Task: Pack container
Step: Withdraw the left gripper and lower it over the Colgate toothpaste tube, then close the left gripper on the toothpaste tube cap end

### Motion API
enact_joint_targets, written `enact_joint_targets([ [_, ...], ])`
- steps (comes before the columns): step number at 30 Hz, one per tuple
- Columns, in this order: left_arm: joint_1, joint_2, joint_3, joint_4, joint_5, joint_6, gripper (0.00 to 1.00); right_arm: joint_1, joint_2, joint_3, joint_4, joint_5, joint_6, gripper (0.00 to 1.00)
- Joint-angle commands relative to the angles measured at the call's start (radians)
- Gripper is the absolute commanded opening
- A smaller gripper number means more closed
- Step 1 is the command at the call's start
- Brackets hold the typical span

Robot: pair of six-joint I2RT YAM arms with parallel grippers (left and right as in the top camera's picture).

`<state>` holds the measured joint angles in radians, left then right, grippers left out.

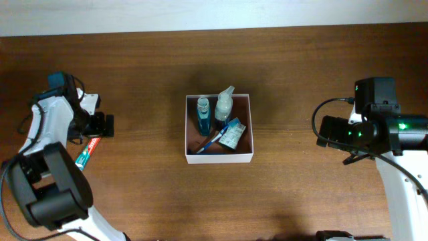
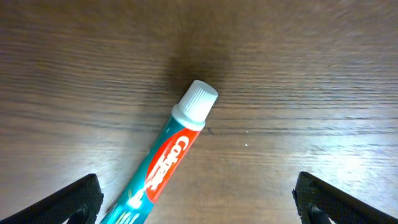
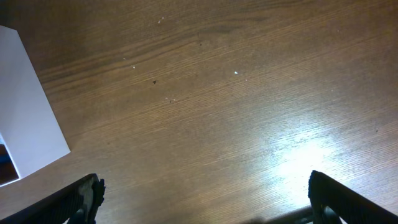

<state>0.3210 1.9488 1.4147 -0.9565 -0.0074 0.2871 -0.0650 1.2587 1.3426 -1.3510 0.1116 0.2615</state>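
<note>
While the dark wooden tabletop [image 1: 301,201] is filling most of the overhead view, the two arms are sitting at its opposite ends, the left arm [image 1: 50,127] at the left edge and the right arm [image 1: 394,134] at the right edge. Between them, near the middle of the tabletop and well apart from both arms, the container [image 1: 221,158] is resting open-topped, its thin white walls framing a reddish-brown inside. The left pincer [image 2: 198,202] is hanging wide open over the wood and gripping nothing, its two dark fingertips showing at the bottom corners of the left wrist view. The right pincer [image 3: 208,202] is likewise gaping wide over bare wood and holding nothing, with a white wall of the container showing at the left edge of its wrist view. Inside the container, a clear spray bottle [image 1: 225,104] is sitting at the far side, just beside a blue bottle [image 1: 203,117] on its left. A toothpaste tube [image 2: 165,162] is lying flat on the tabletop outside the container, well to its left, between the left pincer's open fingers and nearer the left one; whether it is touching that finger I cannot tell. A blue toothbrush [image 1: 215,139] is lying slanted in the near half of the container, beside a small pale packet [image 1: 232,138] on its right. The tube's white ribbed cap [image 2: 196,102] is pointing toward the top of the left wrist view.
</note>
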Motion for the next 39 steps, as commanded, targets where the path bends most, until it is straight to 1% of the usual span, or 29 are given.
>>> enact_joint_targets([
  [1, 0.003, 0.075, -0.008, 0.006, 0.003, -0.01, 0.99, -0.008, 0.001, 0.002, 0.001, 0.006, 0.0, 0.98],
  [3, 0.004, 0.111, -0.008, 0.014, -0.009, -0.01, 0.99, -0.008, 0.001, 0.002, 0.001, 0.006, 0.0, 0.98],
  [11, 0.025, 0.165, -0.017, 0.027, -0.006, -0.011, 0.99, -0.008, 0.001, 0.002, 0.001, 0.006, 0.0, 0.98],
  [18, 0.032, 0.177, -0.033, 0.028, 0.006, -0.029, 0.99, -0.008, 0.001, 0.002, 0.001, 0.006, 0.0, 0.98],
  [19, 0.032, 0.177, -0.033, 0.028, 0.021, -0.029, 0.97, -0.008, 0.001, 0.002, 0.001, 0.006, 0.0, 0.98],
  [20, 0.032, 0.177, -0.033, 0.028, 0.023, -0.029, 0.89, -0.008, 0.001, 0.002, 0.001, 0.006, 0.0, 0.98],
  [21, 0.032, 0.177, -0.034, 0.028, 0.023, -0.029, 0.74, -0.008, 0.001, 0.002, 0.001, 0.006, 0.0, 0.99],
  [25, 0.032, 0.177, -0.033, 0.027, 0.024, -0.029, 0.34, -0.008, 0.001, 0.002, 0.001, 0.006, 0.0, 0.98],
  [26, 0.032, 0.177, -0.034, 0.024, 0.028, -0.029, 0.31, -0.008, 0.001, 0.002, 0.001, 0.006, 0.0, 0.98],
  [28, 0.032, 0.177, -0.033, 0.021, 0.031, -0.029, 0.27, -0.008, 0.001, 0.002, 0.001, 0.006, 0.0, 0.98],
  [34, 0.031, 0.177, -0.033, 0.021, 0.031, -0.03, 0.08, -0.008, 0.001, 0.002, 0.001, 0.006, 0.0, 0.98],
  [37, 0.031, 0.176, -0.029, 0.018, 0.035, -0.042, 0.04, -0.008, 0.001, 0.002, 0.001, 0.006, 0.0, 0.98],
  [39, 0.031, 0.168, -0.008, -0.002, 0.07, -0.041, 0.04, -0.008, 0.001, 0.002, 0.001, 0.006, 0.0, 0.99],
])
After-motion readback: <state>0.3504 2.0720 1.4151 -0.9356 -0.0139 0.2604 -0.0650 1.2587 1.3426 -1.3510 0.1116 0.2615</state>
